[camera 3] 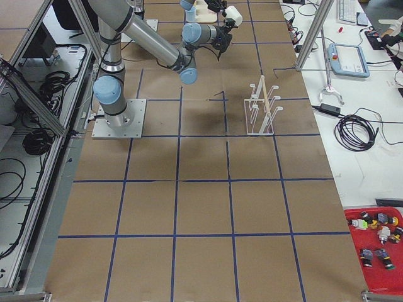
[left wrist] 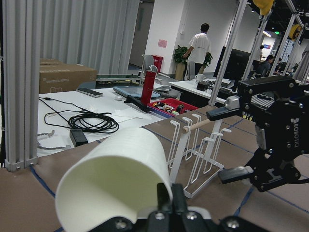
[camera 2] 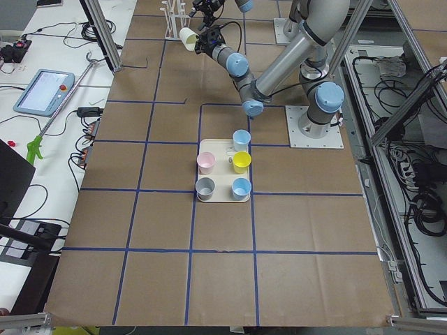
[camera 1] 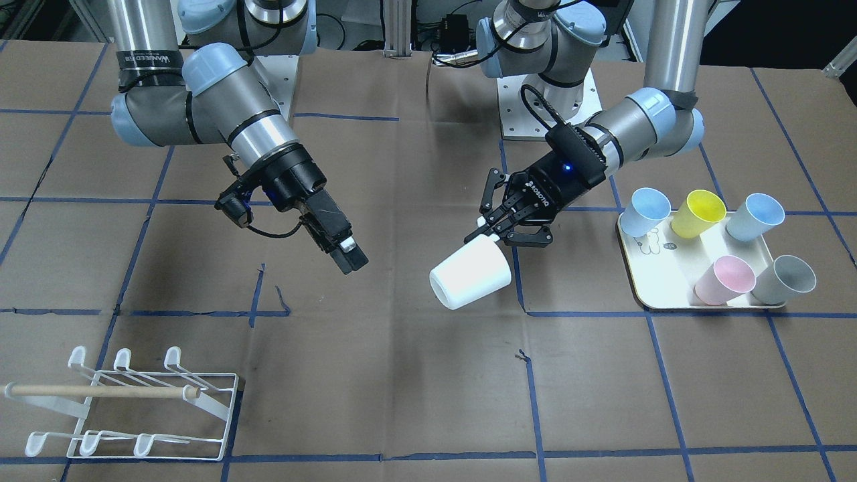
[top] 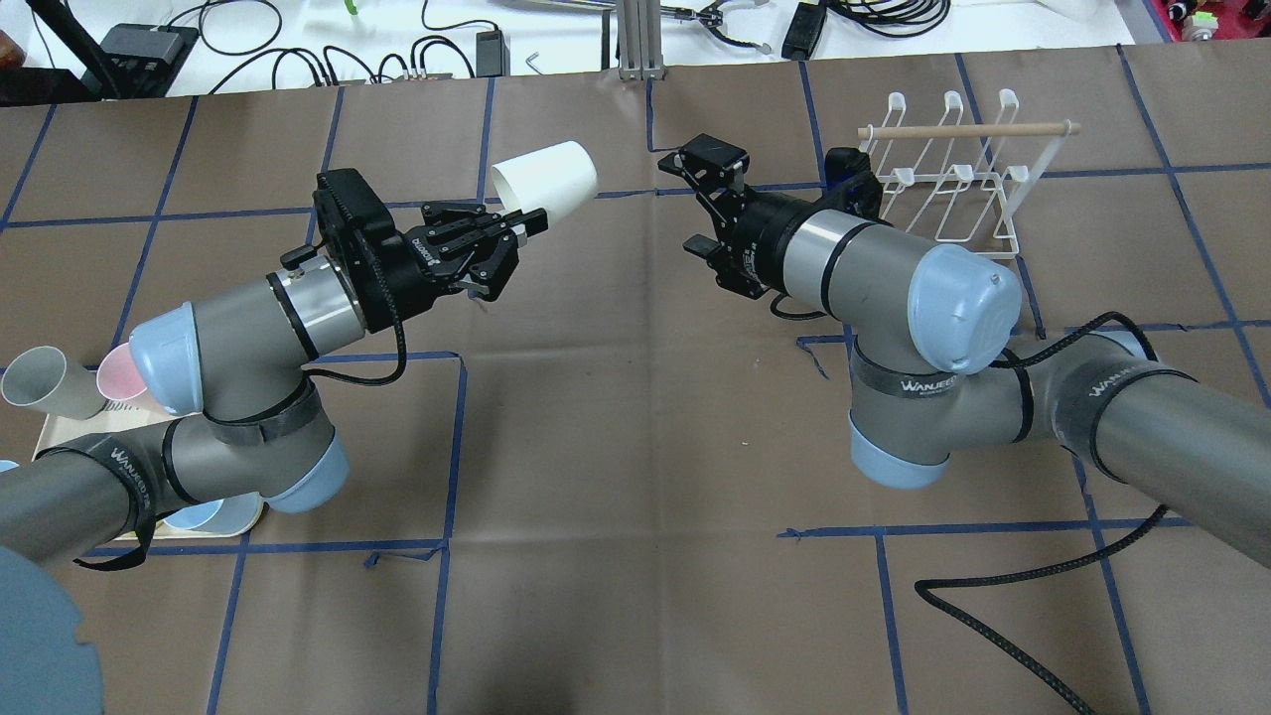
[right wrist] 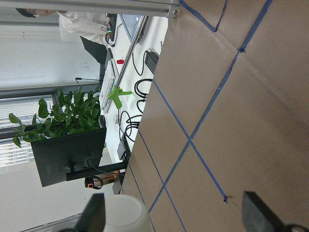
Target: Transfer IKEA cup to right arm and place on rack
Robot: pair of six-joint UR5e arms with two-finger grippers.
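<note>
— What sits nearest the front camera?

— The white wire cup rack with a light wooden dowel (camera 1: 100, 391), at the near left of the brown paper-covered counter (camera 1: 402, 402).

— And the cup?

— Farther in, near the middle. The white plastic cup (camera 1: 471, 274) is held on its side above the counter. The left gripper (camera 1: 492, 234) has its jaws clamped on the cup's wide end, and the narrow end points toward the right gripper (camera 1: 348, 253).

— Is that one touching it?

— No, it is apart from the cup, to the left, with its jaws spread wide.

— What is on the right?

— A cream tray with a bear drawing (camera 1: 659, 268), just right of the left gripper, carrying five pastel cups (camera 1: 723, 280): two blue, one yellow, one pink and one grey.
</note>
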